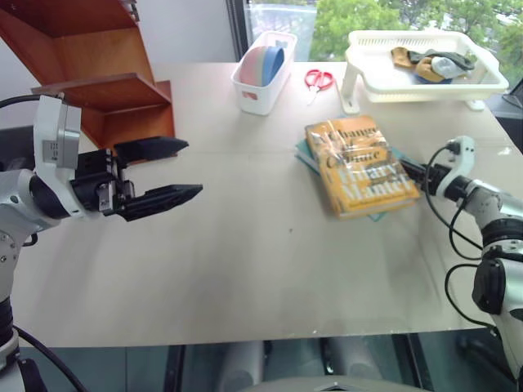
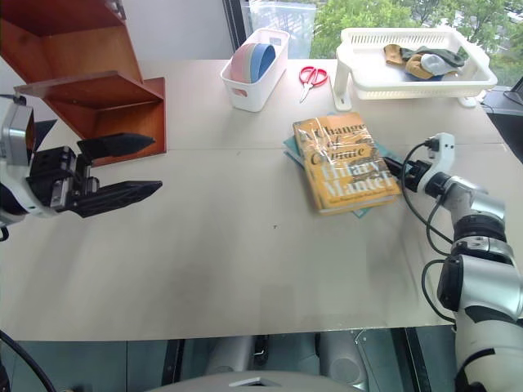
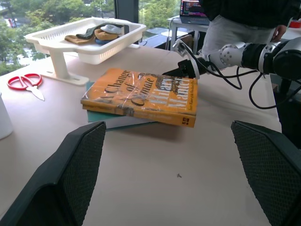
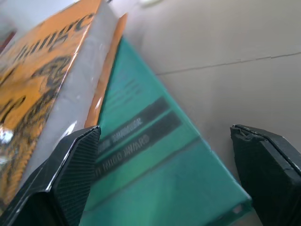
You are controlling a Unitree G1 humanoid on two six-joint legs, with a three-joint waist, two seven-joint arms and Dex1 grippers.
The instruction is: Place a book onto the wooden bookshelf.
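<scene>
The book, thick and yellow-orange with white lettering, lies flat on a thinner teal book at the table's right middle. My right gripper is open and low at the book's right edge; in the right wrist view the stacked books' edges lie just ahead of its spread fingers. It holds nothing. My left gripper hangs open and empty above the table's left side, pointing toward the books. The wooden bookshelf, reddish-brown, stands at the far left just behind it.
A white bin of coloured discs and red scissors lie behind the books. A white raised tray with cloth items stands at the far right. A person stands beyond the table's right side.
</scene>
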